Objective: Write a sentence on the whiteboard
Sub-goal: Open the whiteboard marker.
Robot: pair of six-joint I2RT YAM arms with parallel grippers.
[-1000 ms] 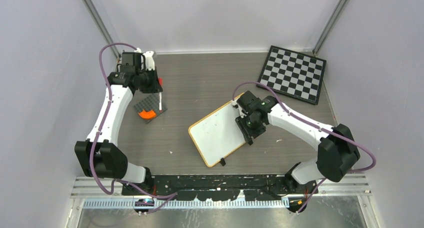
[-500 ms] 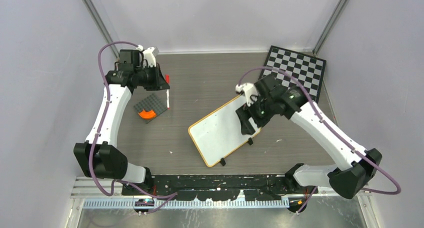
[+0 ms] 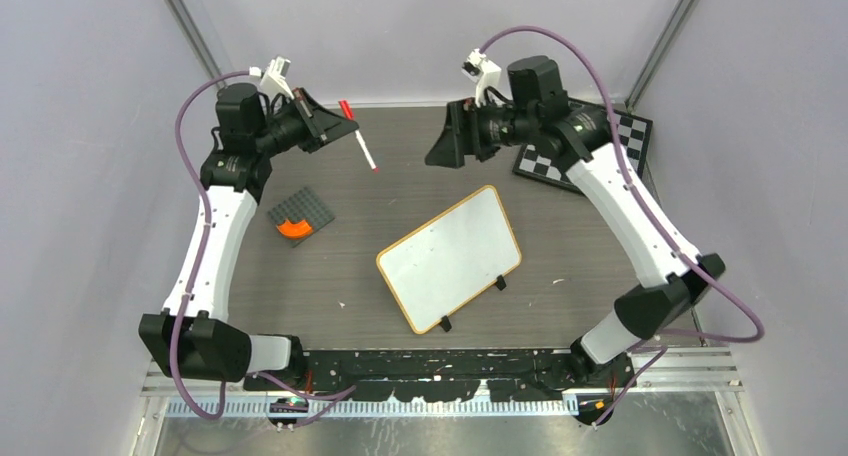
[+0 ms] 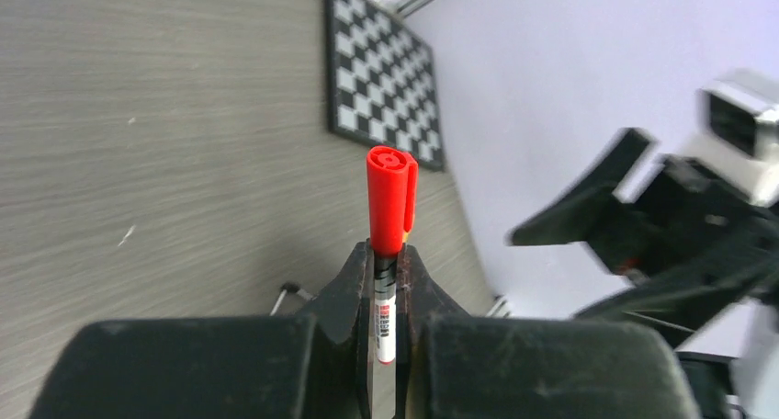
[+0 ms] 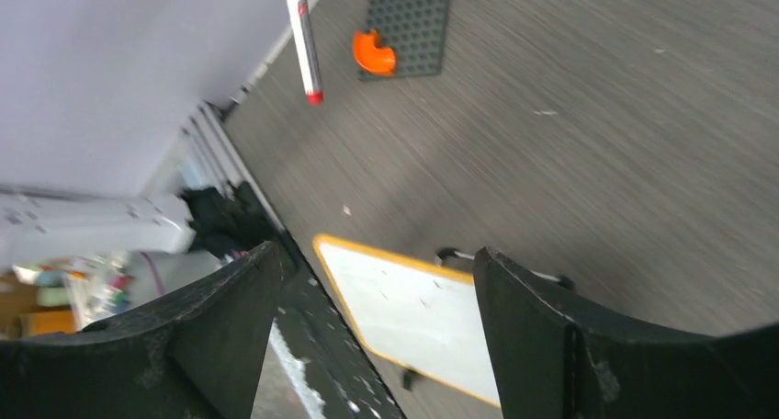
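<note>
Right hand [image 3: 445, 141] swung up off white orange-rimmed whiteboard [image 3: 450, 258]. Now it's high, jaws spread wide, empty, facing left hand [image 3: 335, 128]. Left hand clamped on white marker with red cap [image 4: 390, 212], cap poking past fingertips. Whiteboard propped up on worktop [image 3: 400, 191] below, between both hands, looks blank. Risk imo: sloppy cap grab twists marker out of that thin pinch and drops it.

one whiteboard [image 3: 450, 256], one marker [image 3: 360, 141], one checkerboard [image 3: 538, 163]

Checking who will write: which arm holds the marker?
The left arm: its jaws are shut on the marker; the right arm has open, empty jaws.
</note>
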